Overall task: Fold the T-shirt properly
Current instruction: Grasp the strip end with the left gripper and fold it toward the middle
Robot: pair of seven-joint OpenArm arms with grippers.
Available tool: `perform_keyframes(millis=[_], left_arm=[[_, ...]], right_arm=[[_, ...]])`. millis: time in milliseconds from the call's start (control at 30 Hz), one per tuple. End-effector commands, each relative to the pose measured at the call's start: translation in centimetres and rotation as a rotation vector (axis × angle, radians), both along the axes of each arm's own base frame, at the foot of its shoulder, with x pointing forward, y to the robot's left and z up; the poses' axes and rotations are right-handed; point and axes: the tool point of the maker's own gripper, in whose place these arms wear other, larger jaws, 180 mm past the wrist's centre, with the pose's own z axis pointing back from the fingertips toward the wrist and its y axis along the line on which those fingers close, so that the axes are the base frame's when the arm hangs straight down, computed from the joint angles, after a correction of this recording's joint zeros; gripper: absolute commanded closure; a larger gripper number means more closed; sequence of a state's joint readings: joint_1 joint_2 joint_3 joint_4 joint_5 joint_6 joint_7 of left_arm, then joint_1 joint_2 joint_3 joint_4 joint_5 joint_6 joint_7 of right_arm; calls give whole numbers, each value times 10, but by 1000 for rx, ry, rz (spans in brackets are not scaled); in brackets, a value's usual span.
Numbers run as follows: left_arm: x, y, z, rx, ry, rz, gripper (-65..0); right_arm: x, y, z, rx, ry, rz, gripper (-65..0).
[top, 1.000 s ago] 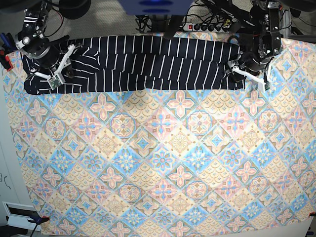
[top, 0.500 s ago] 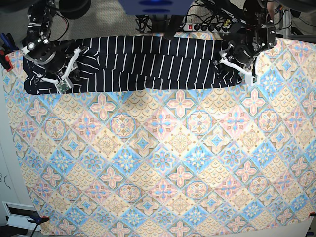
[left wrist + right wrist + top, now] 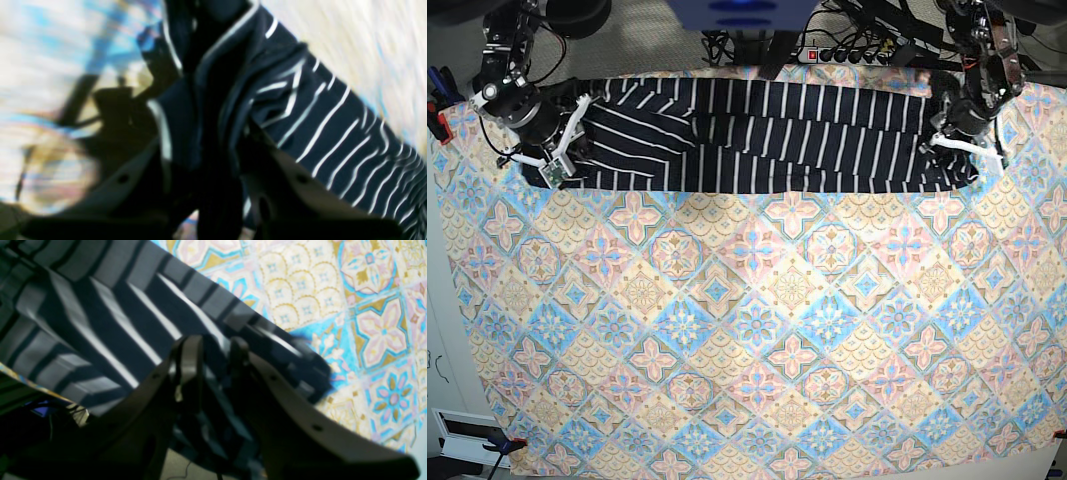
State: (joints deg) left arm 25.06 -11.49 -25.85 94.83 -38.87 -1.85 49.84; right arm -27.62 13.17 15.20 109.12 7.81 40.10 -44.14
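The left gripper (image 3: 962,150) is positioned at the far right of the base view, with both jaws pinched on a gathered fold of the T-shirt (image 3: 767,135). The right gripper (image 3: 552,150) is positioned at the far left, its jaws narrowly parted above the cloth, holding nothing

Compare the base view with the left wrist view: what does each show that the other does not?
Only the base view shows the whole T-shirt as a long band along the far edge of the tablecloth, the right tool at its other end, and the power strip beyond the table. Only the left wrist view, though blurred, shows the cloth bunched into folds between the left tool's fingers. Both show the striped shirt, the patterned tablecloth and the left tool at the shirt's end.
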Motion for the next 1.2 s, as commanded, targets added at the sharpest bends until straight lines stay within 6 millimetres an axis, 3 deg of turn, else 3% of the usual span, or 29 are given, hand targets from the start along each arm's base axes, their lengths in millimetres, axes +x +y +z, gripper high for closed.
perform_keyframes(millis=[0,100,200,400,667,800,967,1167], left_arm=[[6,13,12,28,-40,12,0],[6,30,23,55,-62,50,0],[10,25,40,78,-103,10,0],[24,-62,69,14,-211,-226,0],[17,-182,61,-194,-206,-456,0],[10,-228,63,-275,-208,-546,0],[4,-258,67,-331,-209,-605,0],[-3,-266,64,-343,-183,-638,0]], right_arm=[[6,3,8,7,-34,14,-144],[5,14,5,23,-26,43,-143],[4,20,4,30,-22,57,-143],[4,21,4,32,-21,60,-143],[6,17,6,28,-31,51,-143],[8,2,10,8,-44,14,-143],[9,-15,15,-15,-57,-28,-143],[10,-34,21,-41,-74,-75,-144]])
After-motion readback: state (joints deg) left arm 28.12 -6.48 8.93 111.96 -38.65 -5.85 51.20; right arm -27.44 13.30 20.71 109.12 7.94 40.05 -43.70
